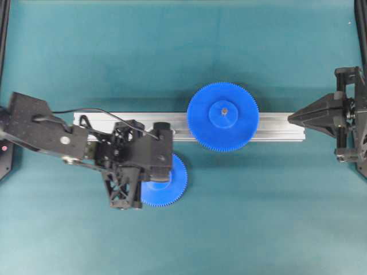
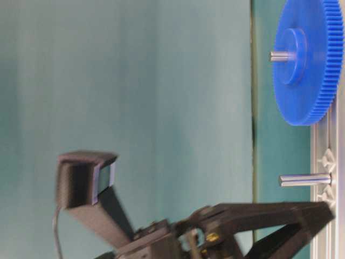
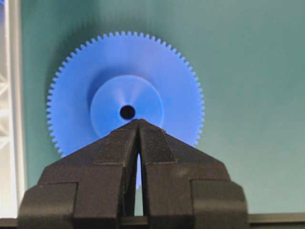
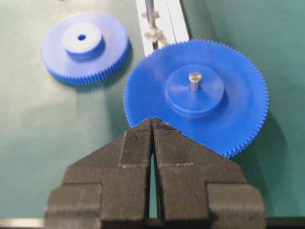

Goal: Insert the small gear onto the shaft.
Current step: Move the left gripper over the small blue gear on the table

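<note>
left tool (image 3: pixel 138 125) shut and empty above the small gear (image 3: pixel 126 102) lying flat on the worktop – shaft (image 2: pixel 304 179) just beyond

A teal-green mat covers the counter (image 1: pixel 114 51) from edge to edge in the overhead view, smooth and matte, with no pattern. Light falls evenly across it, with a paler patch toward the upper middle and soft, short shadows. Dark vertical frame bars (image 1: pixel 4 34) stand at the far left and far right edges of that view. The mat runs right up to the top border. In the table-level view, which is turned on its side, a plain teal backdrop (image 2: pixel 161 81) fills most of the picture, slightly paler and hazier than the mat surface beside it. No wall, window or floor can be made out.
</note>
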Motion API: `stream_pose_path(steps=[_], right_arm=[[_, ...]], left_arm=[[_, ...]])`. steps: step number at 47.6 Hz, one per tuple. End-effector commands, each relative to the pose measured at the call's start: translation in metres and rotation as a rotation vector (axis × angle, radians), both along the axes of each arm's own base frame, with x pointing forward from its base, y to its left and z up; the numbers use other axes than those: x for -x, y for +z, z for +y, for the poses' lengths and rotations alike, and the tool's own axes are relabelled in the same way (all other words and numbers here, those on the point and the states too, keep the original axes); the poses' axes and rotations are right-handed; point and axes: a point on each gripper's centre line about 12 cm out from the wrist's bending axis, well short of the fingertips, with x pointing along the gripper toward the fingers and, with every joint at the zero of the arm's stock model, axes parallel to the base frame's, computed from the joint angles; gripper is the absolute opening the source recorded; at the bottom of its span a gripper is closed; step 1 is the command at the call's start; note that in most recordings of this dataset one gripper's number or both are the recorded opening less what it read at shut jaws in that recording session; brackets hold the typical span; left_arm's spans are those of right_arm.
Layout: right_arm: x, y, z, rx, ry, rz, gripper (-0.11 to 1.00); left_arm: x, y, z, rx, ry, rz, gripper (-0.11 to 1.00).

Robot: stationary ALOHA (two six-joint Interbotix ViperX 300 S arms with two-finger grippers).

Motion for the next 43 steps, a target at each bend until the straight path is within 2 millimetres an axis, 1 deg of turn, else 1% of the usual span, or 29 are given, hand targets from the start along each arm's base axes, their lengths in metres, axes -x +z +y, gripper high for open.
stream_pose_path(steps=[1,16,29,38,43], right_arm=[[-0.002,0.002,-0.001,-0.005,-0.005,-0.007,0.02],[-0.001,0.001,-0.001,-0.005,-0.006,-0.005,0.02],[-0.001,0.001,-0.001,-0.005,-0.006,-0.005,0.02],[-0.001,0.001,-0.001,-0.005,-0.008,-0.003,0.02],[-0.001,0.001,-0.001,-0.005,-0.009,-0.007,0.02]], left_arm=[[-0.009,0.01,-0.002,-0.001,-0.009,-0.036,0.0],[-0.02,-0.004,-0.005,-0.01,-0.017,-0.006,0.0],[-0.024,-0.003,-0.005,-0.009,-0.016,-0.009,0.0],[-0.025,-0.008,-0.005,-0.027,-0.017,0.098,0.0],[-0.03,-0.005,-0.006,-0.034,-0.03,0.094,0.0]])
